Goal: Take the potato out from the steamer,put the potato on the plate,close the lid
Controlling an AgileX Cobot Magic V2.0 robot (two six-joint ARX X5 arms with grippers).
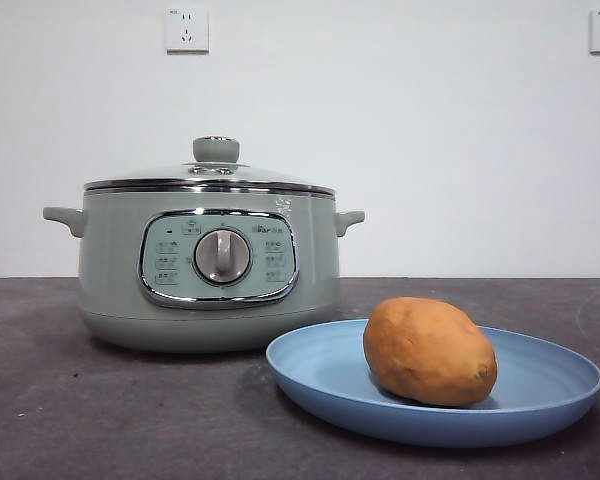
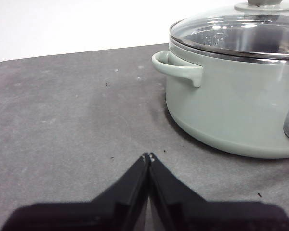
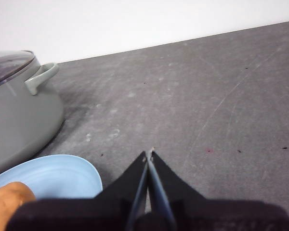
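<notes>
The orange-brown potato point(image 1: 429, 351) lies on the light-blue plate point(image 1: 320, 375) at the front right; both also show in the right wrist view, potato point(image 3: 9, 199) and plate point(image 3: 62, 175). The sage-green steamer point(image 1: 210, 300) stands left of the plate, with the glass lid point(image 1: 212, 172) seated on it. The steamer point(image 2: 236, 110) and lid point(image 2: 241, 33) also show in the left wrist view. My left gripper point(image 2: 148, 156) is shut and empty over the table beside the steamer's handle. My right gripper point(image 3: 149, 153) is shut and empty over the table next to the plate. Neither arm shows in the front view.
The dark grey table top point(image 1: 60, 420) runs around the steamer and plate. A white wall with two sockets point(image 1: 186, 30) stands behind. The steamer's side handle point(image 2: 176, 67) sticks out toward my left gripper.
</notes>
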